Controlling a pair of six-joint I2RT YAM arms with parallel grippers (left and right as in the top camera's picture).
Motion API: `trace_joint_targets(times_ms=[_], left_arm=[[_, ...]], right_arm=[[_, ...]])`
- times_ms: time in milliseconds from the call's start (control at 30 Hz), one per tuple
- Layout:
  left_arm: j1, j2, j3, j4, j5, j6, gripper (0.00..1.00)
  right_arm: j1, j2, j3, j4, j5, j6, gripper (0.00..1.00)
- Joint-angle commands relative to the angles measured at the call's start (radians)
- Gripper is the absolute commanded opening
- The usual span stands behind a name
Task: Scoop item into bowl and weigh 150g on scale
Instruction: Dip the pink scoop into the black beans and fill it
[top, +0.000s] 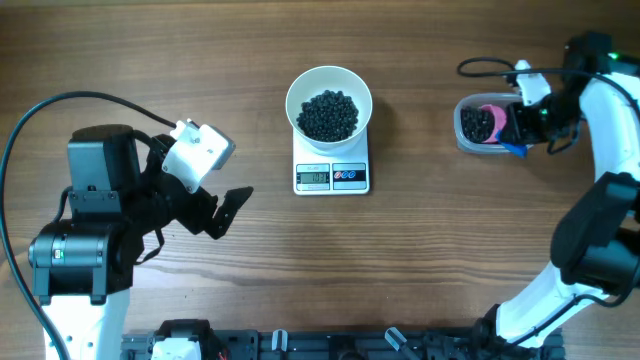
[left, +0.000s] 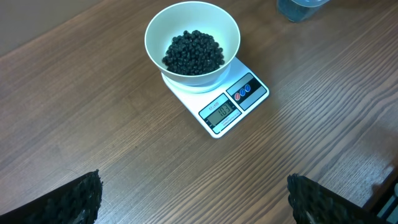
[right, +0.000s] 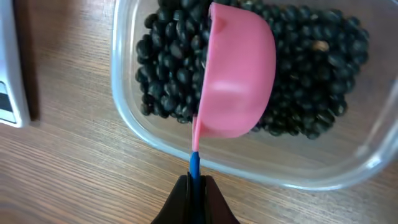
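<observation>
Right claw (right: 194, 183) was pinched on the blue handle of a pink scoop (right: 239, 81), tipped over the beans (right: 311, 74) in a clear tub (right: 155, 142) near the bench's (top: 450, 260) right edge. Left claw (left: 193, 198) was spread wide near the left edge. More beans filled the white bowl (top: 300, 88) on the scale (top: 332, 178), mid-bench; the display read just over 100.

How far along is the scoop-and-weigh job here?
Done: the bowl sits on the scale with a heap of beans in it. In hand: the right gripper, jaws shut on the handle of the pink scoop, has it at the clear tub. The left gripper hangs open. Left: the display reads just over 100, but reaching the target weight is unconfirmed; more scoops may follow.
</observation>
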Motion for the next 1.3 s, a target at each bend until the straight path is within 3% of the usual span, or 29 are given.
trace_joint_targets(times_ms=[0,467,600,800,1100,1267], left_arm=[[0.005,0.001,0.018,-0.001,0.016,0.015,1.00],[0.005,0.001,0.018,-0.001,0.016,0.015,1.00],[0.005,0.001,0.018,-0.001,0.016,0.015,1.00],[0.005,0.001,0.018,-0.001,0.016,0.015,1.00],[0.005,0.001,0.018,-0.001,0.016,0.015,1.00],[0.005,0.001,0.018,-0.001,0.016,0.016,1.00]], right_arm=[[-0.057,0.035,0.008,-0.004,-0.109,-0.016,0.04],[-0.211,0.077,-0.060,0.013,-0.470,-0.069,0.04],[-0.271,0.077,-0.060,-0.005,-0.483,-0.070,0.04],[-0.316,0.077,-0.060,-0.086,-0.600,-0.175,0.04],[-0.312,0.069,-0.060,-0.211,-0.729,-0.226,0.05],[-0.236,0.015,-0.059,-0.228,-0.731,-0.207,0.05]])
